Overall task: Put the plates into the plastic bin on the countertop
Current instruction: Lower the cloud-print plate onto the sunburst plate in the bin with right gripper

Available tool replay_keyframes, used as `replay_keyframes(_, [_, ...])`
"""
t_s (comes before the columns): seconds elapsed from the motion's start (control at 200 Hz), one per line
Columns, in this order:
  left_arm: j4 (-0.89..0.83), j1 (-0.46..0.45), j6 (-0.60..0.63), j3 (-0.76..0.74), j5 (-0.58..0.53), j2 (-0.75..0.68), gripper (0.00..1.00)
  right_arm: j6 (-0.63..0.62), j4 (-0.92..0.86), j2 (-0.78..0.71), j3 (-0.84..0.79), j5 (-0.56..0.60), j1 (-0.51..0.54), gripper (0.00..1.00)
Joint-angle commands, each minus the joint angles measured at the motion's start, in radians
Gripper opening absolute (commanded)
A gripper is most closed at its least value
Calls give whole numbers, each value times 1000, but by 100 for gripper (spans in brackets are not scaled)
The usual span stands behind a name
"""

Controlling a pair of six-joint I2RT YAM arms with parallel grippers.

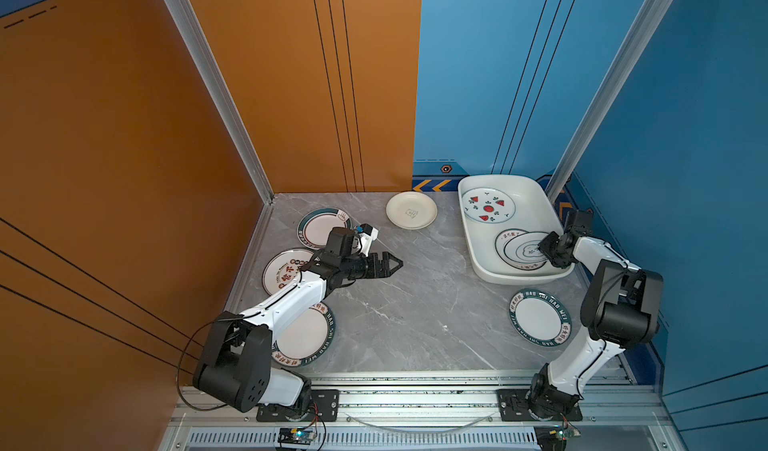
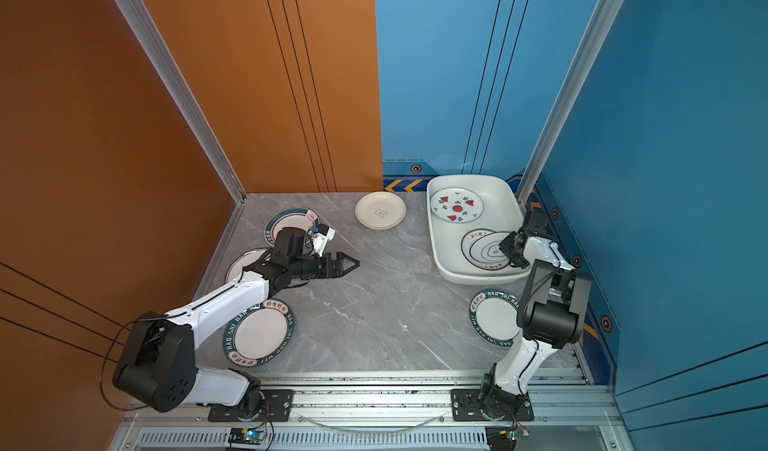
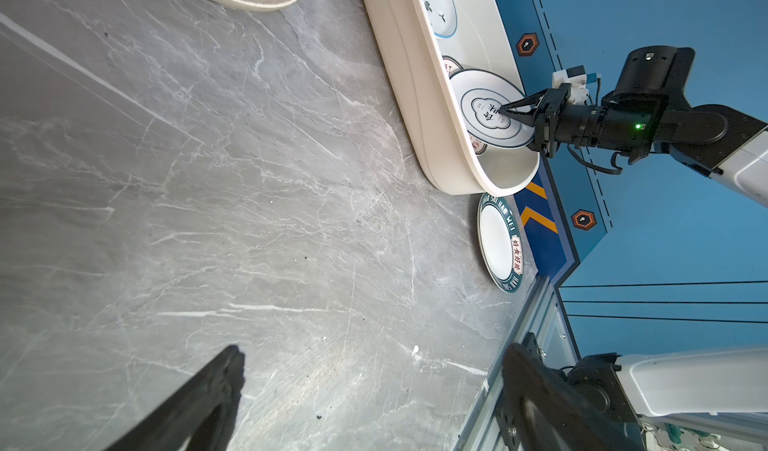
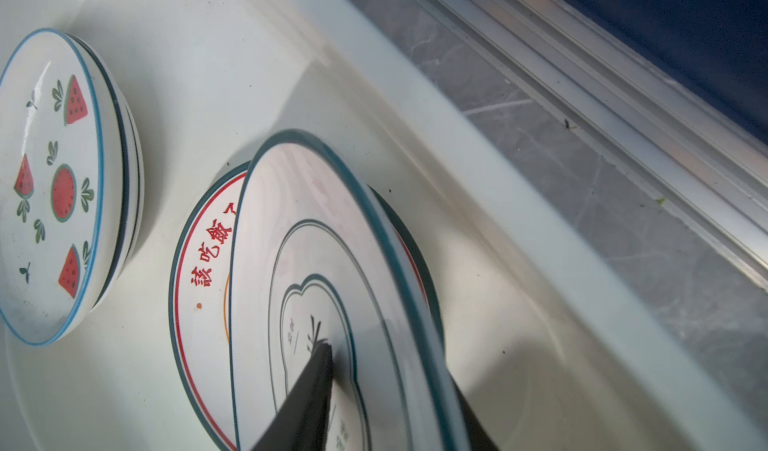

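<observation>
Plates lie partly inside the plastic bin (image 1: 530, 197), which sits at right centre of both top views on the countertop (image 1: 415, 303). It holds a watermelon plate (image 1: 488, 205) at its upper end and, lower down, a ringed plate (image 1: 517, 250) tilted over a red-lettered plate (image 4: 199, 287). The right gripper (image 3: 501, 111) straddles the ringed plate's rim, one finger above, one beneath; whether the jaws pinch it I cannot tell. The left gripper (image 1: 392, 264) hovers at left centre over the countertop, jaws spread wide, holding nothing. Outside the bin lie a cream plate (image 1: 411, 210) to its left, a green-rimmed plate (image 1: 540, 318) just below it, and, by the left arm (image 1: 286, 303), an upper plate (image 1: 316, 226), middle plate (image 1: 280, 272) and lower plate (image 1: 307, 339).
</observation>
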Motion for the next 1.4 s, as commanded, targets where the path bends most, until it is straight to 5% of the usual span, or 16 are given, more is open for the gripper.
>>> replay_keyframes(0.0, [-3,0,25,15,4,-5,98,-28,-62,14,1,46,10,38])
replay_keyframes(0.711, [-10,-2,27,16,7,-10,98,-71,-129,33,31,173,72,46])
replay_keyframes(1.392, [-1,-1,26,19,19,3,98,-28,-87,51,6,118,60,54])
